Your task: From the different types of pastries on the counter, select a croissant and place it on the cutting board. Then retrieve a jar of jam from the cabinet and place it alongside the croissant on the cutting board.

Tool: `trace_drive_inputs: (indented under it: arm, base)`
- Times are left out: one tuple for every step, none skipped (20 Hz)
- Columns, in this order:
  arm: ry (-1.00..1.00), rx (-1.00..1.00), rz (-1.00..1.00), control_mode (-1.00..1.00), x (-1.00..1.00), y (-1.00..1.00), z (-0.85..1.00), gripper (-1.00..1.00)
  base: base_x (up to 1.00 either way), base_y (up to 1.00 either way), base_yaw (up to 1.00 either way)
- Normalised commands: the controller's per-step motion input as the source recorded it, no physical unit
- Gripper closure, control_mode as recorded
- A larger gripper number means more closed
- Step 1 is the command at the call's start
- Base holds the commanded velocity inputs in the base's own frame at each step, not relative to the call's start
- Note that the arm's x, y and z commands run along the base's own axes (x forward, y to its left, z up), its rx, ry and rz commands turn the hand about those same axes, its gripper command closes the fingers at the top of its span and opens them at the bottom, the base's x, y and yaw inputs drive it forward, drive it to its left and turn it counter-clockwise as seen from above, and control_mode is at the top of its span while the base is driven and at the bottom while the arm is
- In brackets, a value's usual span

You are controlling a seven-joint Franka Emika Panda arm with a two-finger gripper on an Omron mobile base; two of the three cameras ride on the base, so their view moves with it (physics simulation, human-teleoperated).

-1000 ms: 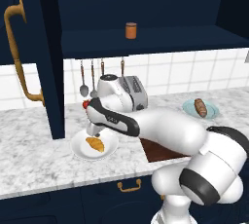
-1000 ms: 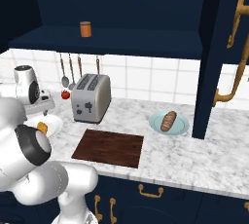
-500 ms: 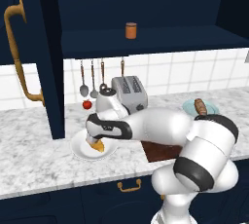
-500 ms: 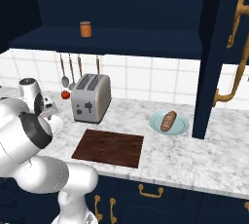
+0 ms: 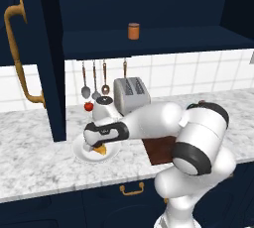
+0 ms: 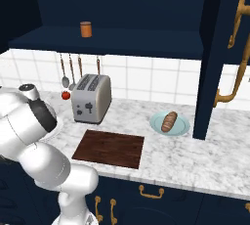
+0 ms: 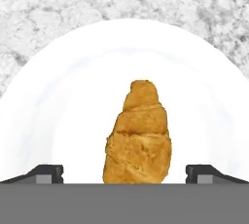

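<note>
The golden croissant [image 7: 138,138] lies on a round white plate [image 7: 68,96], one tapered end pointing away from the hand. My gripper [image 7: 127,173] is open and low over the plate, with one dark fingertip [image 7: 46,172] on each side of the croissant, well apart from it. From the left base, the gripper [image 5: 95,146] covers most of the croissant [image 5: 102,149]. The cutting board [image 6: 111,148] lies bare in front of the toaster. The brown bun [image 6: 169,121] rests on a pale blue plate. The jar of jam [image 6: 86,29] stands on the open cabinet's shelf.
The toaster [image 6: 91,98] stands behind the board, and utensils hang on the tiled wall above a small red tomato on the counter. Open navy cabinet doors [image 5: 30,58] with brass handles jut out over the counter [image 6: 195,160] at both sides.
The arm has swung down and forward, bringing the hand from above the plate to just over the croissant. The pastries, board and jar have not moved.
</note>
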Motion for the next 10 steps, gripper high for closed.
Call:
trace_drive_inputs:
  arm:
    - [-0.01,0.00,0.00,-1.00,0.21,0.00,-0.11,-1.00]
    - [-0.01,0.00,0.00,-1.00,0.25,0.00,-0.08,-1.00]
    - [-0.01,0.00,0.00,-1.00,0.30,0.00,-0.03,-1.00]
    - [-0.01,0.00,0.00,-1.00,0.26,0.00,-0.06,-1.00]
    - [0.00,0.00,0.00,-1.00,0.14,0.07,-0.16,-1.00]
    - [0.00,0.00,0.00,-1.00,0.05,0.11,-0.28,-1.00]
    - [0.00,0.00,0.00,-1.00,0.02,0.12,-0.25,-1.00]
    - [0.00,0.00,0.00,-1.00,0.09,0.12,-0.21,-1.00]
    - [0.00,0.00,0.00,-1.00,0.12,0.04,-0.16,-1.00]
    - [0.00,0.00,0.00,-1.00,0.10,0.01,-0.22,-1.00]
  base:
    - [0.00,0.00,0.00]
    - [0.00,0.00,0.00]
    - [0.00,0.00,0.00]
    - [0.00,0.00,0.00]
    - [0.00,0.00,0.00]
    - [0.00,0.00,0.00]
    - [0.00,0.00,0.00]
    - [0.00,0.00,0.00]
    - [0.00,0.00,0.00]
    - [0.00,0.00,0.00]
